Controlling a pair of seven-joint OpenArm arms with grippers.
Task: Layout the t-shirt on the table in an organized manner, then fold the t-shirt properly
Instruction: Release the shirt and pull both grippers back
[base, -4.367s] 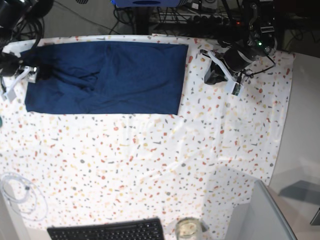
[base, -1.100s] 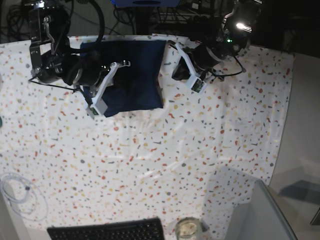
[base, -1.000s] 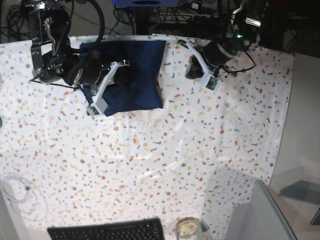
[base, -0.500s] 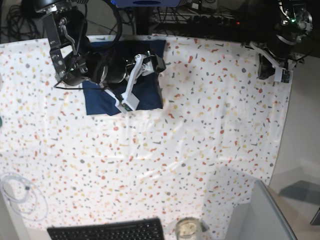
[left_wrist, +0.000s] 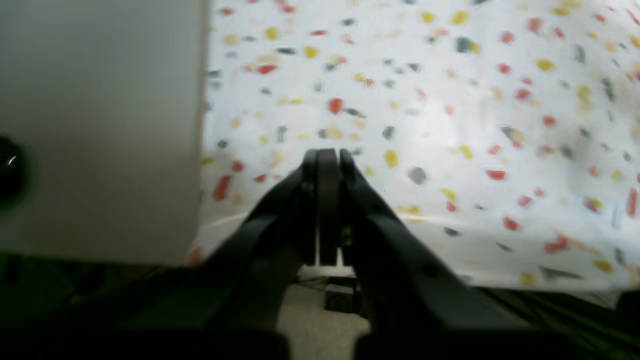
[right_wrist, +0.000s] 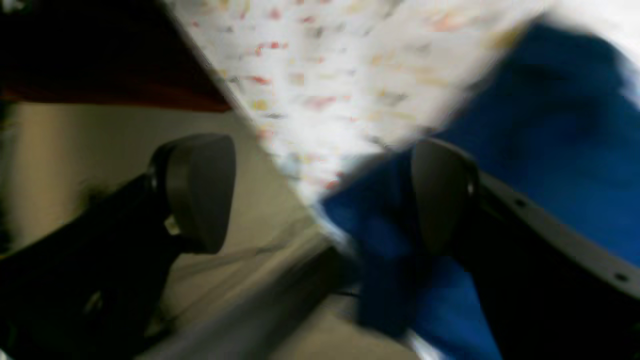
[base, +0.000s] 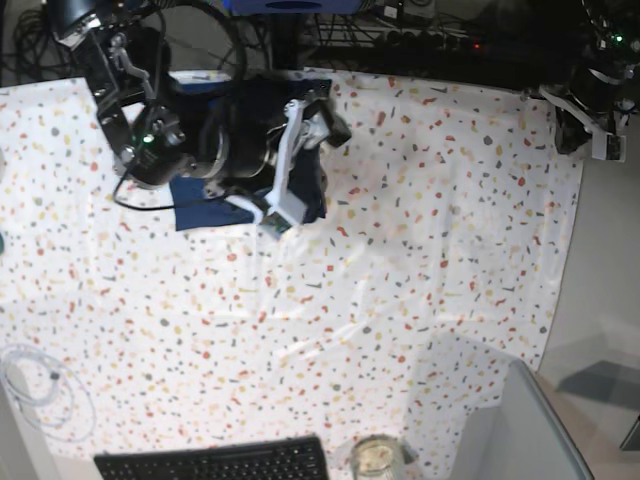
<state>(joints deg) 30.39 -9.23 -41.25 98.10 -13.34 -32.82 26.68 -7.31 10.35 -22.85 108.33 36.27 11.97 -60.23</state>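
The t-shirt (base: 305, 190) lies folded into a compact navy block at the far edge of the table (base: 400, 260), mostly hidden under the right arm in the base view. The right gripper (right_wrist: 320, 195) hangs over the shirt's edge near the table rim with its jaws spread wide and nothing between them; the wrist view is blurred. The left gripper (left_wrist: 322, 160) sits well apart at the table's far corner, jaws pressed together and empty. The main risk I see is the right claw's pads (right_wrist: 442, 192) or arm catching a fold and dragging the shirt open or toward the rim. A loose top layer could also spring back, since nothing pins it.
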